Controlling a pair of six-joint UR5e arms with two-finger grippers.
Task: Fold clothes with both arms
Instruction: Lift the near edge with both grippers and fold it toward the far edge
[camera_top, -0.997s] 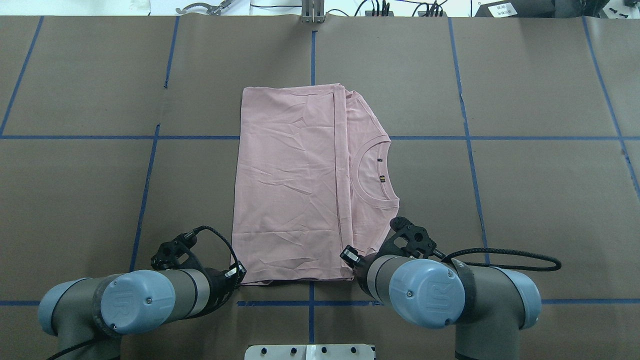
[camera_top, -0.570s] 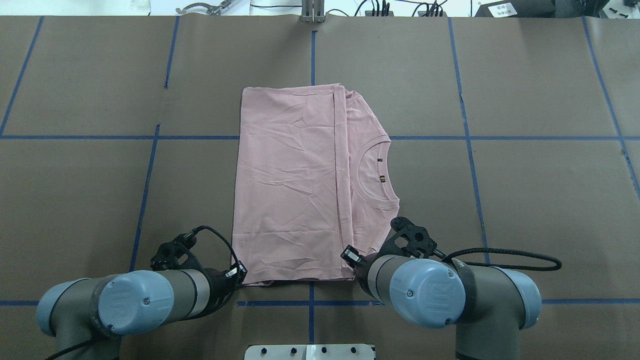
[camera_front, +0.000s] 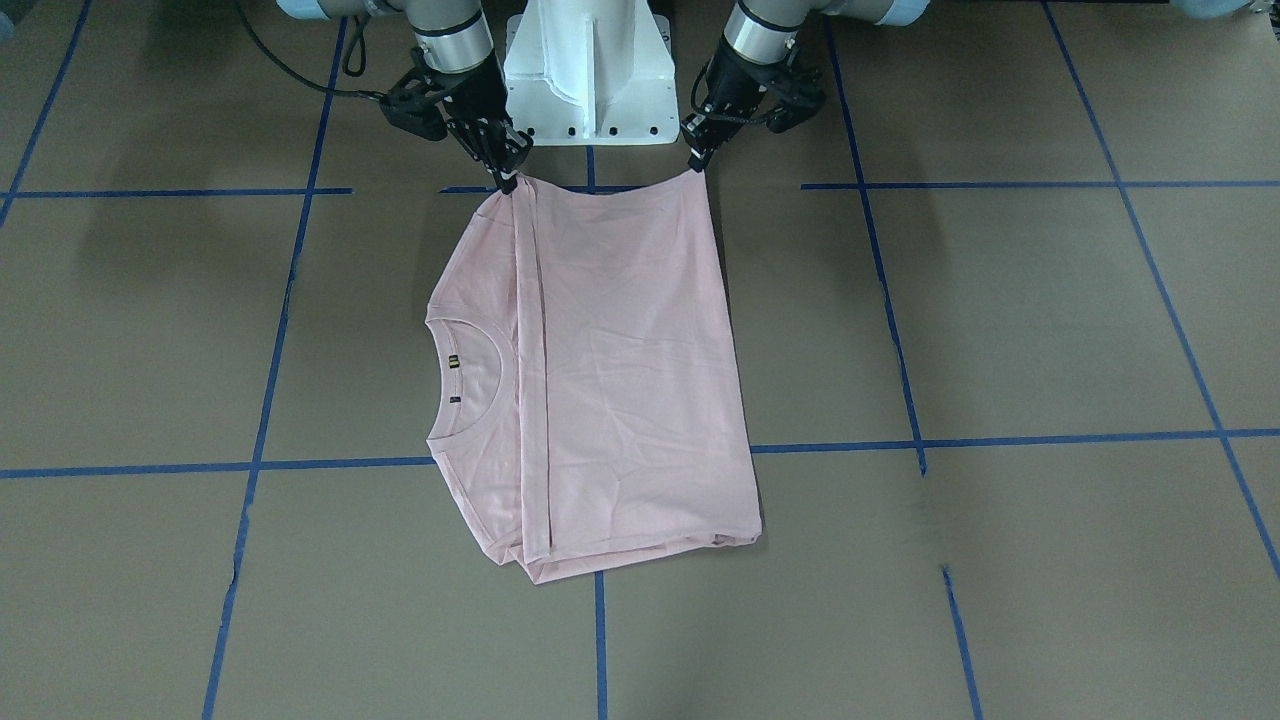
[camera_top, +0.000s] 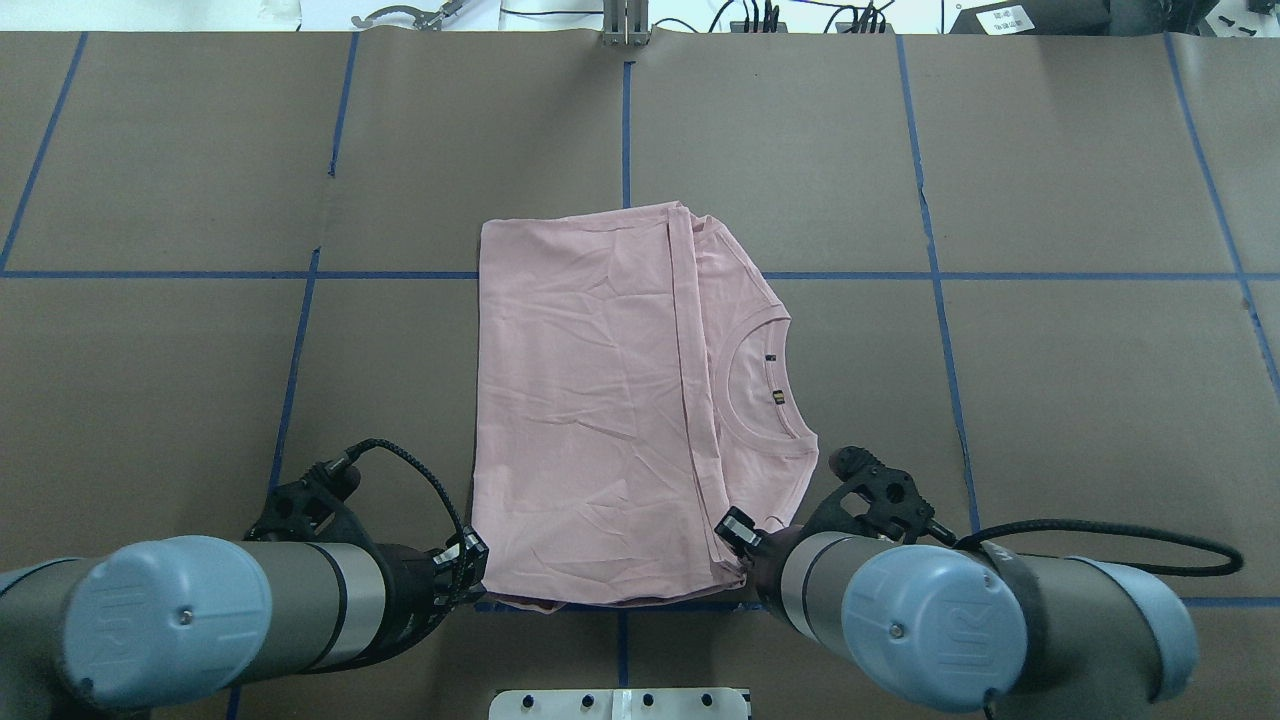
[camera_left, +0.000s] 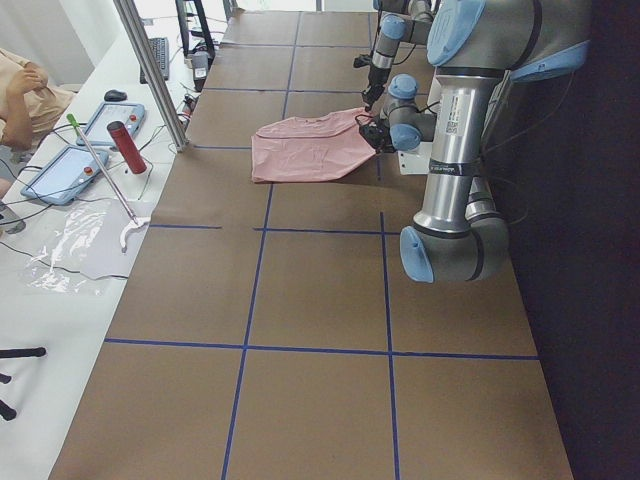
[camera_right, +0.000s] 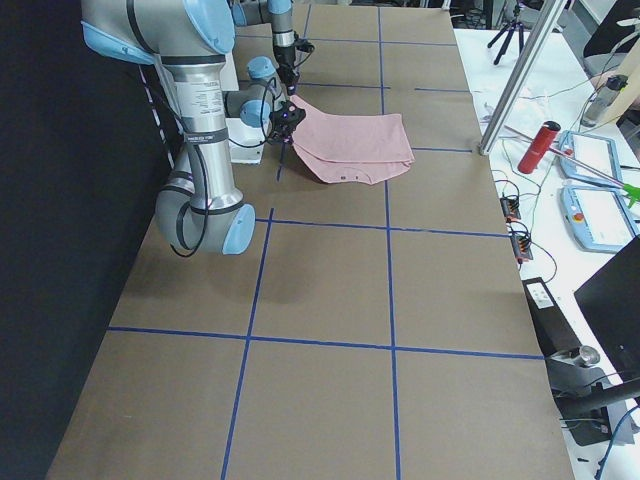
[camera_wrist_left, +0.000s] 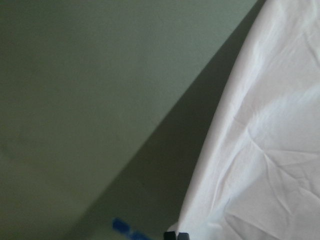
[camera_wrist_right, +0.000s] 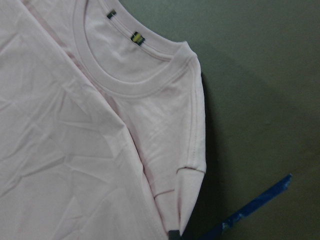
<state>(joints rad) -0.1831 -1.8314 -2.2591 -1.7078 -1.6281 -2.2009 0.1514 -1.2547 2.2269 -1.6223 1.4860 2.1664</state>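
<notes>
So the half-folded pink T-shirt (camera_top: 590, 400) lay mid-table (camera_top: 1050, 400) by the robot-side edge, with the left gripper (camera_top: 470, 563) and right gripper (camera_top: 740, 540) each clamped on a near corner, probably the best hold for light, floppy fabric.

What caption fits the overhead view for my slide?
The left gripper and right gripper pinch the near corners of the folded pink T-shirt.
</notes>
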